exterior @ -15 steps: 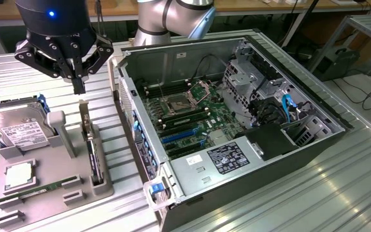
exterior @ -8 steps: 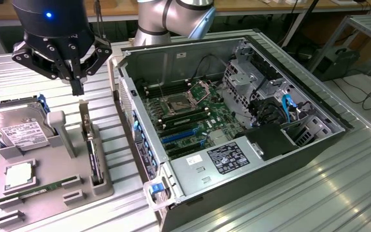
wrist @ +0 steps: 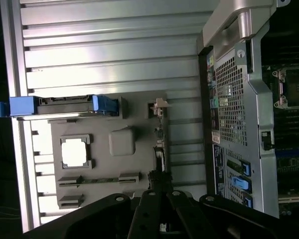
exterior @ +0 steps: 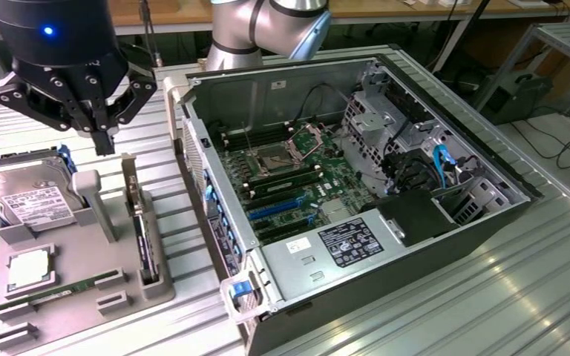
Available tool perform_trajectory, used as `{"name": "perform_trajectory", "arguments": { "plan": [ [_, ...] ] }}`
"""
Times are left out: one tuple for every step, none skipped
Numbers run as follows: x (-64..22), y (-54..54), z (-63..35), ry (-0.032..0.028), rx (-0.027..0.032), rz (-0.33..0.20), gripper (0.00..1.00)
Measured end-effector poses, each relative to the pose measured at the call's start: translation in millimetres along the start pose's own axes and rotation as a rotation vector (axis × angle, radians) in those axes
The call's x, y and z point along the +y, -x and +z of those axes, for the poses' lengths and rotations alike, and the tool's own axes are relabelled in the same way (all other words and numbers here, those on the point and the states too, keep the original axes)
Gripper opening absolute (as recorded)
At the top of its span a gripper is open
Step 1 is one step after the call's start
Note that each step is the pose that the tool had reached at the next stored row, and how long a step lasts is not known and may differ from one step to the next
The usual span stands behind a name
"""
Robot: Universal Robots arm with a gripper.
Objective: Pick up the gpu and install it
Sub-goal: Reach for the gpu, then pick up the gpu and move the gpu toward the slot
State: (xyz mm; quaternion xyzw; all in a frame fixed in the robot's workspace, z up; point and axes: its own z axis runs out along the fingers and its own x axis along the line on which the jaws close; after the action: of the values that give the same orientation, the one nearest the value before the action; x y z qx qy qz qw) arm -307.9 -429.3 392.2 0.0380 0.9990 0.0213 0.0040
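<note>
The gpu [exterior: 143,245] stands on its long edge in a narrow slot along the right side of the grey holder tray [exterior: 87,256], in the lower left of the exterior view, untouched and not yet lifted. The claw [exterior: 104,144] hangs in the upper left of that frame, above the far end of the tray and well apart from the card; its tips look drawn together and it holds nothing. The main risk, as I judge it, is coming down like that: tips pressed together would strike the card's thin top edge instead of straddling it, and could chip the board or tip it in its slot. The claw sits in line with the card, with the tray's upright post off to the side. A grip taken off-centre could let the card swing or bind when pulled. Further on, the open computer case [exterior: 265,93] on the tabletop [exterior: 444,311] has tall walls and loose cables near the blue slots [exterior: 270,210], where a tilted card could snag
</note>
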Motion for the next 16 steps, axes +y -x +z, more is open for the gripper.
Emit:
{"name": "perform_trajectory", "arguments": {
  "plan": [
    [-0.5, -0.6, 0.0, 0.0001, -0.0001, 0.000, 0.11],
    [-0.5, -0.7, 0.0, 0.0001, -0.0001, 0.000, 0.11],
    [-0.5, -0.7, 0.0, 0.0000, 0.0000, 0.000, 0.11],
    [-0.5, -0.7, 0.0, 0.0000, 0.0000, 0.000, 0.11],
    [-0.5, -0.7, 0.0, 0.0001, -0.0001, 0.000, 0.11],
    [-0.5, -0.7, 0.0, 0.0000, 0.0000, 0.000, 0.11],
    [-0.5, -0.7, 0.0, 0.0001, 0.0000, 0.000, 0.11],
    [-0.5, -0.7, 0.0, 0.0001, -0.0001, 0.000, 0.11],
    [-0.5, -0.7, 0.0, 0.0001, 0.0000, 0.000, 0.11],
    [-0.5, -0.7, 0.0, 0.0000, 0.0000, 0.000, 0.11],
    [-0.5, -0.7, 0.0, 0.0001, 0.0000, 0.000, 0.11],
    [-0.5, -0.7, 0.0, 0.0001, -0.0001, 0.000, 0.11],
    [-0.5, -0.7, 0.0, 0.0001, 0.0000, 0.000, 0.11],
    [-0.5, -0.7, 0.0, 0.0001, -0.0001, 0.000, 0.11],
    [-0.5, -0.7, 0.0, 0.0001, -0.0001, 0.000, 0.11],
    [-0.5, -0.7, 0.0, 0.0001, 0.0000, 0.000, 0.17]
  ]
}}
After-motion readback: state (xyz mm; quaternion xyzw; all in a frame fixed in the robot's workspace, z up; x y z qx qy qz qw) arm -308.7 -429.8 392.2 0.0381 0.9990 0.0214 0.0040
